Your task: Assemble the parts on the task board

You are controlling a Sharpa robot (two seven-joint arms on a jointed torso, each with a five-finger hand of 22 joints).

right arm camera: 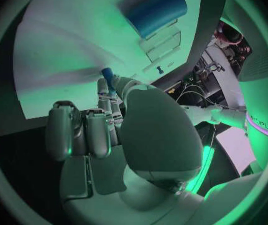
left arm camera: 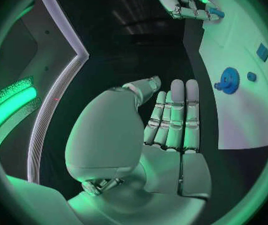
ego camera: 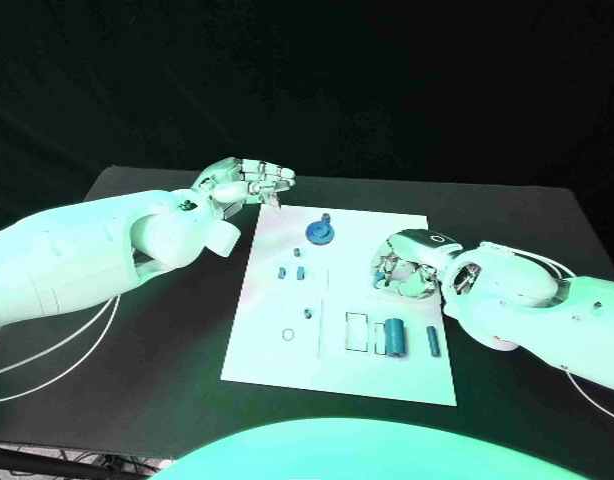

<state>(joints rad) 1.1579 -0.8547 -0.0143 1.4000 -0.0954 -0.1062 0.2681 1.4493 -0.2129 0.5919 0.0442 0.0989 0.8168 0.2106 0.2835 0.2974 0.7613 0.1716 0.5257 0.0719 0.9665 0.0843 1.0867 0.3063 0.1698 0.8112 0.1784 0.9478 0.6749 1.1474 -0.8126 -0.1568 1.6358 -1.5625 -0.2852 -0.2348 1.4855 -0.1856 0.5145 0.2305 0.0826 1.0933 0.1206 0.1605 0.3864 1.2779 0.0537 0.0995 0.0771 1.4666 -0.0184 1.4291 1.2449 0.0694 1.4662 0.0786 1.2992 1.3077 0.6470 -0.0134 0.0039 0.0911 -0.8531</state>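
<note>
Head view, white task board, black table

dim room | green-teal light | glare on arms | fisheye-bent wrist views

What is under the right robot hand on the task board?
The right robot hand hovers over the task board, pinching a small blue part between its fingers. Bare white board shows beneath; what lies directly under the palm is covered.
</note>
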